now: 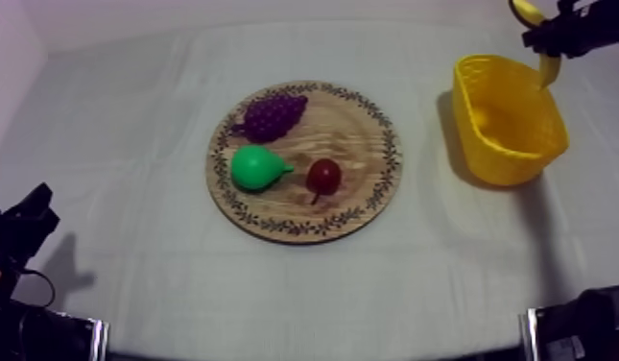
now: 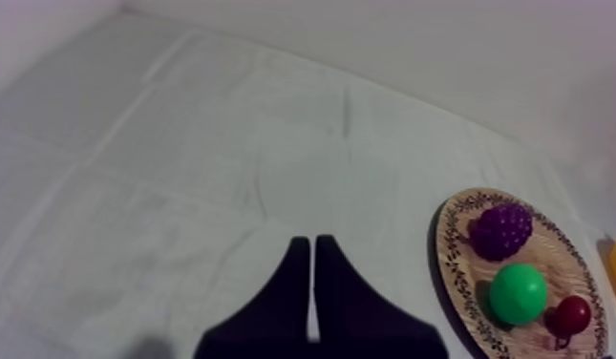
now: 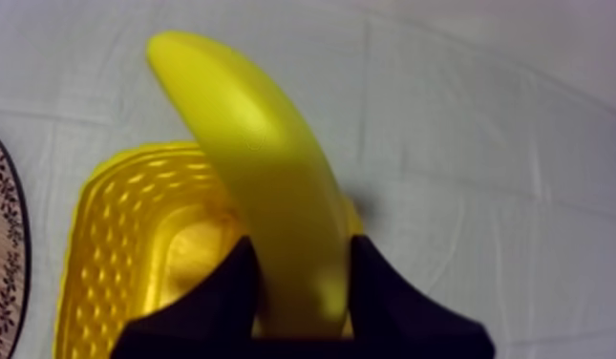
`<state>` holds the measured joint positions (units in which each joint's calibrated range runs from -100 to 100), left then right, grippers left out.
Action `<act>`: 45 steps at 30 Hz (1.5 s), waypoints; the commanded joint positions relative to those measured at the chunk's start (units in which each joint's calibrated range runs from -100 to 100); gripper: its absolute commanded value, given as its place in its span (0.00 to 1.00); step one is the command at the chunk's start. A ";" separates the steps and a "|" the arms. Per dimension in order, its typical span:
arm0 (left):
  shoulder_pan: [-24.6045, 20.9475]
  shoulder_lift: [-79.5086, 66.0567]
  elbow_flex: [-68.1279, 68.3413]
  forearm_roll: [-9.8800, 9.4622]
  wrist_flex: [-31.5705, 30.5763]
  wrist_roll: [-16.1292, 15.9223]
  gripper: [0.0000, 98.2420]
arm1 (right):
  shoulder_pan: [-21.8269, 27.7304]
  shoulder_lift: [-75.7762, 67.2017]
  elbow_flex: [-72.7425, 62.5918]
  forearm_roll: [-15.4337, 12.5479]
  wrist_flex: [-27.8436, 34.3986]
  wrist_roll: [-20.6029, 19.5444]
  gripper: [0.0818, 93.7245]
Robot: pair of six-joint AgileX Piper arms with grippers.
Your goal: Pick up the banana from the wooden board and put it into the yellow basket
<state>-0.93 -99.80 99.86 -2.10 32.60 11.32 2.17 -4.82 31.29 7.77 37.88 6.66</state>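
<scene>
My right gripper hangs at the upper right, above the far rim of the yellow basket, shut on the banana. One banana end points down toward the basket. In the right wrist view the banana stands clamped between my black fingers, with the basket right below it. My left gripper rests low at the left, and its fingers lie together as a narrow wedge over bare cloth.
The round wooden board sits mid-table with the purple grapes, green pear and small red fruit on it. From the left wrist the board lies off beside the shut fingers.
</scene>
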 commanded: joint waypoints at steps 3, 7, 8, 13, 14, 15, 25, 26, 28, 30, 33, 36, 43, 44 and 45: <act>0.03 -0.03 0.03 0.02 -0.02 -0.01 0.00 | -0.42 1.25 1.74 1.61 -1.06 -1.04 0.21; 0.03 -0.03 0.03 0.02 -0.02 -0.01 0.00 | -0.84 2.27 3.61 3.04 -2.02 -2.16 0.21; 0.03 -0.03 0.03 0.02 -0.02 -0.01 0.00 | -1.01 2.45 4.20 3.48 -2.33 -2.55 0.21; 0.03 -0.03 0.03 0.02 -0.02 -0.01 0.00 | -2.28 2.92 7.90 6.97 -4.25 -5.88 0.21; 0.03 -0.03 0.03 0.02 -0.02 -0.01 0.00 | -2.48 3.04 8.63 7.61 -4.64 -6.50 0.21; 0.03 -0.03 0.03 0.02 -0.02 -0.01 0.00 | -2.64 3.14 9.31 8.19 -5.01 -7.06 0.21; 0.03 -0.03 0.03 0.02 -0.02 -0.01 0.00 | -3.58 4.80 12.72 12.48 -6.74 -11.28 0.21; 0.03 -0.03 0.03 0.02 -0.02 -0.01 0.00 | -3.66 4.96 12.97 12.84 -6.84 -11.63 0.21; 0.03 -0.03 0.03 0.02 -0.02 -0.01 0.00 | -3.82 5.26 13.49 13.62 -7.02 -12.44 0.21; 0.03 -0.03 0.03 0.02 -0.02 -0.01 0.00 | -3.97 5.50 13.96 14.21 -7.20 -13.05 0.21; 0.03 -0.03 0.03 0.02 -0.02 -0.01 0.00 | -4.12 5.74 14.43 14.97 -7.37 -13.80 0.21; 0.03 -0.03 0.03 0.02 -0.02 -0.01 0.00 | -4.22 5.86 14.59 15.37 -7.44 -14.17 0.21; 0.03 -0.03 0.03 0.02 -0.02 -0.01 0.00 | -4.39 5.96 15.05 16.05 -7.63 -14.56 0.49; 0.03 -0.03 0.03 0.02 -0.02 -0.01 0.00 | -4.48 5.98 15.14 16.36 -7.58 -14.85 0.55; 0.03 -0.03 0.03 0.02 -0.02 -0.01 0.00 | -4.61 6.01 15.23 16.82 -7.50 -15.30 0.60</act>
<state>-0.93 -99.80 99.86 -2.10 32.60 11.32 -2.34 1.20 46.40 24.13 30.24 -8.08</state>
